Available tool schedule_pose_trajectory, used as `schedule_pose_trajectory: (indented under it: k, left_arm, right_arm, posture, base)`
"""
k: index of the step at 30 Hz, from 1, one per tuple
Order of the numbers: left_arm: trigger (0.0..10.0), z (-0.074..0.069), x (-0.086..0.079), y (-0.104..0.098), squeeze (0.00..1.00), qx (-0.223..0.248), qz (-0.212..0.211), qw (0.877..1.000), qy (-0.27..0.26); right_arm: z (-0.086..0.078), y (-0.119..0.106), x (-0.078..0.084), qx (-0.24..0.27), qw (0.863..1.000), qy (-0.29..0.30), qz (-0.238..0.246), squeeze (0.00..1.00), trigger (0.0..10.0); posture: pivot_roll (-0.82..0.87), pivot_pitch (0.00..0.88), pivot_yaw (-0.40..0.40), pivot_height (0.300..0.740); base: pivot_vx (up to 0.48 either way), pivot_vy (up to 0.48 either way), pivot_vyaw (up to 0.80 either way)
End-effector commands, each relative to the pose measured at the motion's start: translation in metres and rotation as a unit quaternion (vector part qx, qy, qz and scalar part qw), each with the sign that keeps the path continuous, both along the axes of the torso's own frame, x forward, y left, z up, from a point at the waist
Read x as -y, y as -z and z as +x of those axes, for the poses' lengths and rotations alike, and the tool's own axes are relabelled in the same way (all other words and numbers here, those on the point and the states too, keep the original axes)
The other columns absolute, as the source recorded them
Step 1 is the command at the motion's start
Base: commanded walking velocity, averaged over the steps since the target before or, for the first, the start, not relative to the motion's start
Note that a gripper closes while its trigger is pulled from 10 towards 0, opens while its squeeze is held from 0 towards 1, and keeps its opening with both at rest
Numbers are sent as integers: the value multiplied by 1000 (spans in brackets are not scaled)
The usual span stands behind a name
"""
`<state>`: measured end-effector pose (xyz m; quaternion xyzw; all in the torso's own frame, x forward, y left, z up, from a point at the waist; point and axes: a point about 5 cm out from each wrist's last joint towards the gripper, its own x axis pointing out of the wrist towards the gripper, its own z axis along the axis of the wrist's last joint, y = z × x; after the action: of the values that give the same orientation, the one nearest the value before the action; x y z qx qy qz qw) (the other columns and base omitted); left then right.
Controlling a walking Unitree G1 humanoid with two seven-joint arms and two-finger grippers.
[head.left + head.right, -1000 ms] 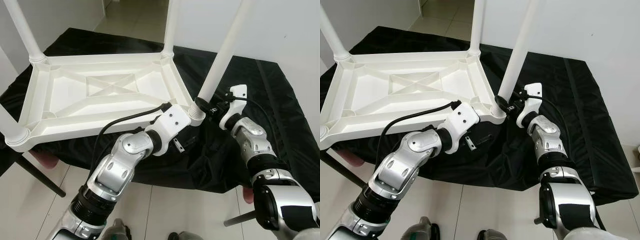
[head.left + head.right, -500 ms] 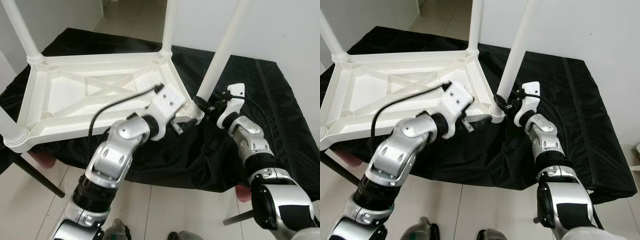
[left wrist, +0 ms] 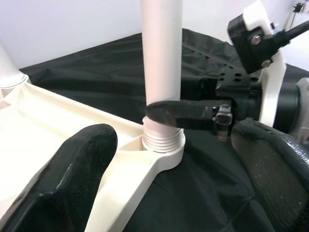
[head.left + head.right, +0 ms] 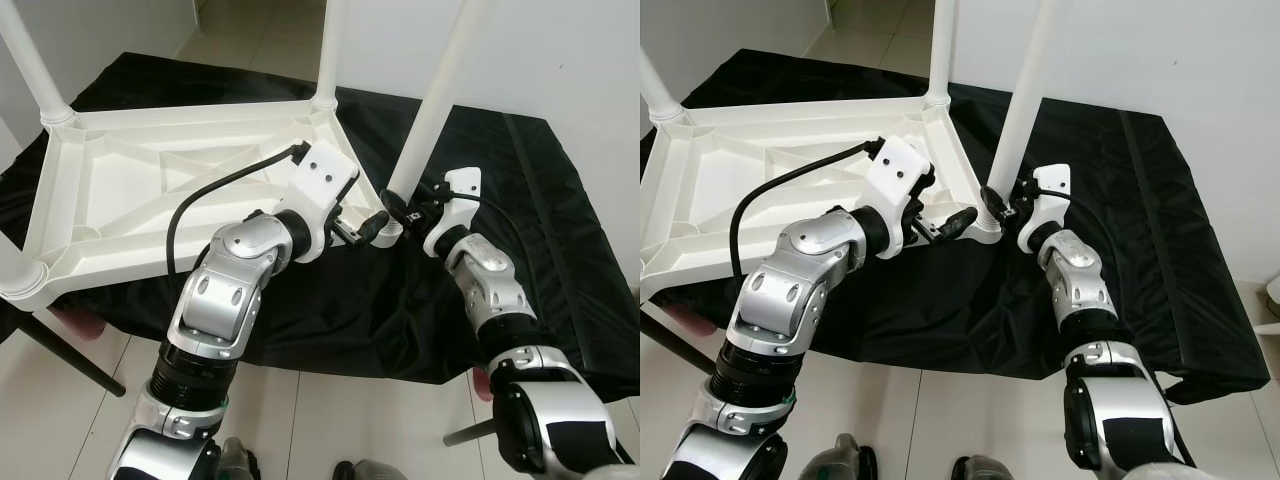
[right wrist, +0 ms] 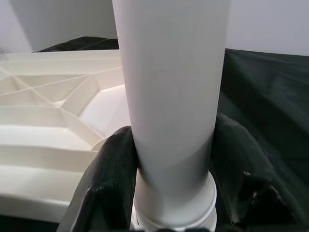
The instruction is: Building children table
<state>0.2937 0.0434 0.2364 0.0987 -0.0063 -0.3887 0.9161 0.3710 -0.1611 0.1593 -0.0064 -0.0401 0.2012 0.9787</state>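
Four white legs standing up from a white children table, turned upside down on a bench under a black cloth. Nearest corner socket close to the bench edge, at the robot's side, with the near leg seated in it and rising straight.

Right gripper closed on near leg just above the ribbed collar, one black finger at each side of the tube, both touching it. White wrist housing and a black cable just behind, above the cloth.

Left gripper open, fingers spread apart and holding nothing, pointing at the same corner from the table's side. One finger low over the table frame, beside the socket. Left forearm lying across the near rim of the frame, with its black cable looping above the ribbed underside.

Pale tiled floor below the bench; one dark bench leg slanting down at the left, another at the right.
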Motion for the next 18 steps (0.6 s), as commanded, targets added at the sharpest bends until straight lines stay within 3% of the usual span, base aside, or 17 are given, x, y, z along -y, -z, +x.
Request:
schedule_pose_trajectory:
  k: [1, 2, 4, 5, 8, 11, 13, 18]
  left_arm:
    - [10000, 4, -3, -6, 0, 15, -9, 997, -75]
    - [10000, 4, -2, -6, 0, 13, -9, 997, -73]
    - [10000, 4, -2, -6, 0, 13, -9, 997, -73]
    - [10000, 4, -2, -6, 0, 11, -8, 997, -71]
    - [10000, 4, -2, -6, 0, 11, -8, 997, -71]
    - [10000, 3, -1, -6, 0, 9, -7, 998, -68]
    - [10000, 3, -1, -6, 0, 9, -7, 998, -68]
    - [10000, 1, 1, -6, 0, 10, -5, 998, -65]
  right_arm:
    - [-4, 19, 1, -44, 998, 41, -2, 0, 10000]
    - [-3, 18, 1, -42, 996, 76, 3, 0, 10000]
    - [-3, 18, 1, -42, 996, 76, 3, 0, 10000]
    - [-3, 17, 1, -41, 993, 108, 11, 0, 10000]
    - [-3, 17, 1, -41, 993, 108, 11, 0, 10000]
    - [-2, 12, -4, -32, 985, 166, 26, 0, 10000]
    - [-2, 12, -4, -32, 985, 166, 26, 0, 10000]
    - [-10, -1, -28, -12, 967, 245, 68, 0, 10000]
  posture:
    - [82, 44, -55, 740]
    - [82, 43, -56, 740]
    - [82, 43, -56, 740]
    - [82, 43, -56, 740]
    - [82, 43, -56, 740]
    - [91, 30, -56, 740]
    - [91, 30, -56, 740]
    - [99, 15, -64, 740]
  base:
    - [0, 0, 0]
    - [0, 0, 0]
    - [0, 0, 0]
    - [0, 0, 0]
    - [0, 0, 0]
    - [0, 0, 0]
    - [0, 0, 0]
    - [0, 0, 0]
